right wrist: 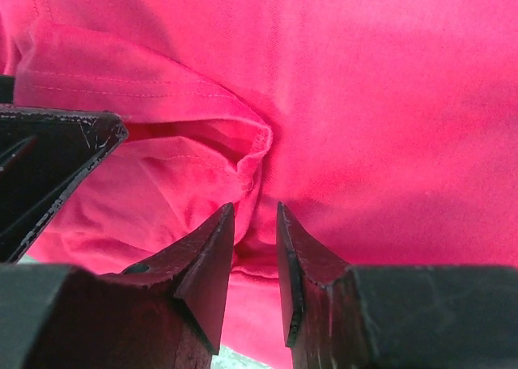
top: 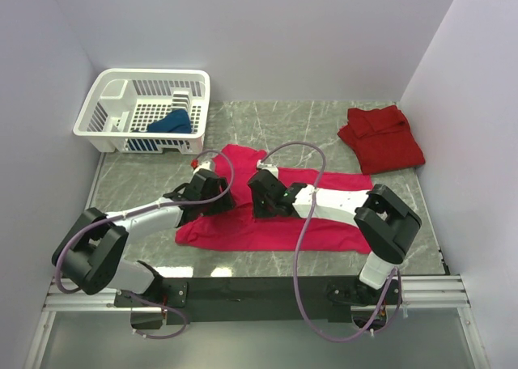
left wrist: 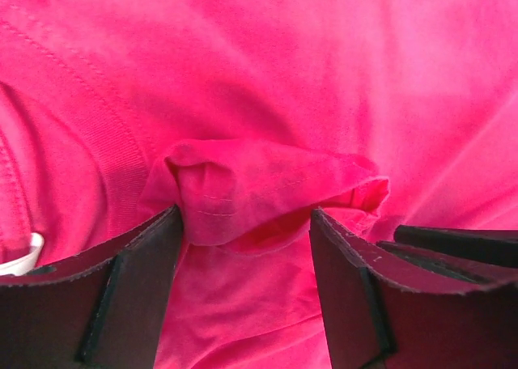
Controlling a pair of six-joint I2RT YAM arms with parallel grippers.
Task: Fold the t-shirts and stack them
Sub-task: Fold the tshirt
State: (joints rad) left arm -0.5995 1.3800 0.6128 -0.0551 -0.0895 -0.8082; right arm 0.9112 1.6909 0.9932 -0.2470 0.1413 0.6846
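Where the left fingers [left wrist: 129, 292] straddle it, the magenta t-shirt [left wrist: 324, 78] bunches.

Overhead overview; wrist close-ups on shirt [top: 267, 231]

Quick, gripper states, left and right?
Left gripper: open, straddling a fold of the magenta t-shirt.
Right gripper: narrowly open; grip on cloth cannot be told.

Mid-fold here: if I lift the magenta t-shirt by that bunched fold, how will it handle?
Likely floppy: the magenta t-shirt bunches into a soft fold, so the rest should drape. Probably light: the cloth looks thin. Pushed, it may wrinkle rather than slide on the table.
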